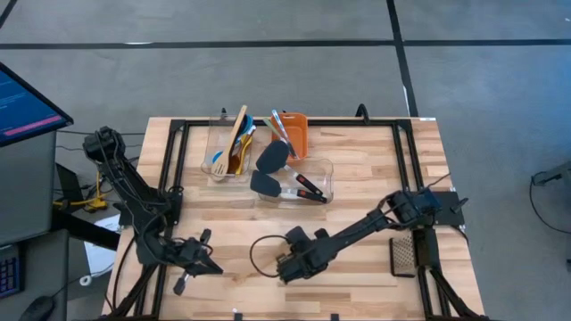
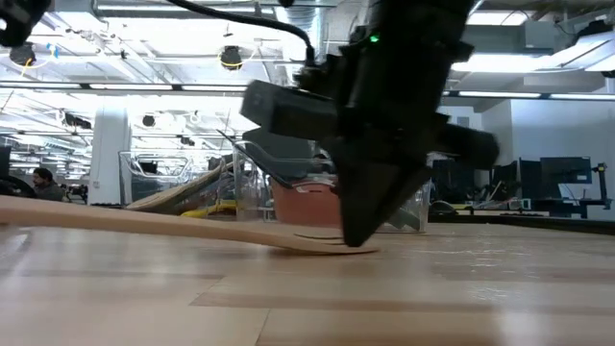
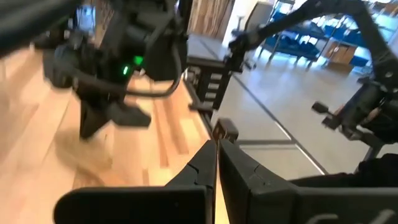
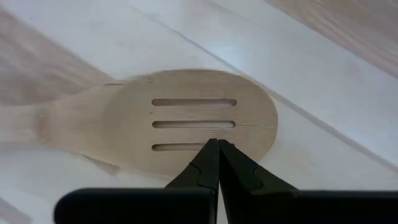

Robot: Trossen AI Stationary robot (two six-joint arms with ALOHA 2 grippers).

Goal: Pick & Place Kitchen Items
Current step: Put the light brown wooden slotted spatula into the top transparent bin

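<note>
- Your right gripper is clenched with nothing in it, tips down right over the edge of the wooden slotted spatula, which lies flat on the bench in the lower middle of the overhead frame. From the low view the tips look to be touching it or just about.
- Your left gripper is also clenched and empty, parked at the lower left of the overhead frame.
- Progress-wise: most utensils already sit in the two clear tubs near the top centre, with blue spoons and wooden ones in the left tub and black turners in the right. An orange bin stands just behind.
- Still loose, I'd say: that slotted spatula, plus a dark grater-like thing at the lower right.
- Bench is pale butcher-block wood in a black frame, grey floor around, open workshop with desks beyond.
</note>
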